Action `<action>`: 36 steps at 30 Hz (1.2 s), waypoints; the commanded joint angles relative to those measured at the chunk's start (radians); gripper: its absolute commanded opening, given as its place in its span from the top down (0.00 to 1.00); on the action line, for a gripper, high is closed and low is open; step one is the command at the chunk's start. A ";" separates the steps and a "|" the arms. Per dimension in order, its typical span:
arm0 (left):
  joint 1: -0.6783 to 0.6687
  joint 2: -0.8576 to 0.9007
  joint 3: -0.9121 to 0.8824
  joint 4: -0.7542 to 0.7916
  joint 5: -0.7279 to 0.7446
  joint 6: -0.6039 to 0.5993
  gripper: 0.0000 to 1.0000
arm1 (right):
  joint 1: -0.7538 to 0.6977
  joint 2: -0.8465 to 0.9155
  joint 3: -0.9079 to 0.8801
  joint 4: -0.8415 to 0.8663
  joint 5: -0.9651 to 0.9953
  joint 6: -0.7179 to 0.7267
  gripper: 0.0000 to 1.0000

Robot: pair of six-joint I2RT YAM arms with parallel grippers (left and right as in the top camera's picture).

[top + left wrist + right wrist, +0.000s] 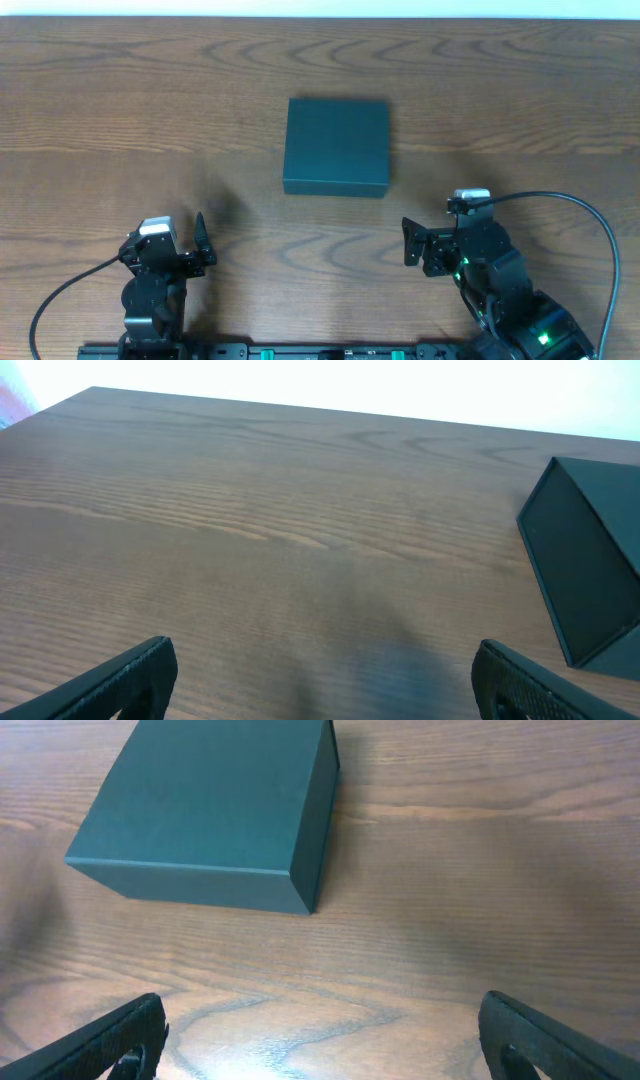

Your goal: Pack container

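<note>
The container [337, 146] is a dark teal-green matte box. It lies shut on the wooden table [120, 120] near the middle. My left gripper [167, 241] rests at the near left, well short of the box, open and empty. My right gripper [446, 234] rests at the near right, just below the box's right corner, also open and empty. In the left wrist view the container [585, 565] shows at the far right, beyond the open left gripper [322, 682]. The right wrist view has the container [215, 805] ahead and to the left of the open right gripper [322, 1035].
A black cable [600, 225] loops from the right arm toward the table's right side. Another cable [60, 295] curves off the left arm. The table's far edge [320, 17] runs along the top.
</note>
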 commanded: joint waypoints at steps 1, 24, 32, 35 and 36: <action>-0.002 -0.009 -0.023 -0.003 -0.025 0.011 0.05 | -0.009 -0.004 0.003 -0.001 0.010 -0.009 0.01; -0.002 -0.009 -0.023 -0.003 -0.025 0.011 0.05 | -0.464 -0.409 -0.358 0.146 -0.189 -0.290 0.01; -0.002 -0.009 -0.023 -0.003 -0.025 0.011 0.05 | -0.464 -0.557 -0.464 0.144 -0.199 -0.290 0.01; -0.002 -0.009 -0.023 -0.003 -0.025 0.011 0.05 | -0.464 -0.592 -0.464 0.145 -0.200 -0.290 0.01; -0.002 -0.009 -0.023 -0.003 -0.025 0.011 0.05 | -0.464 -0.605 -0.464 0.145 -0.200 -0.290 0.01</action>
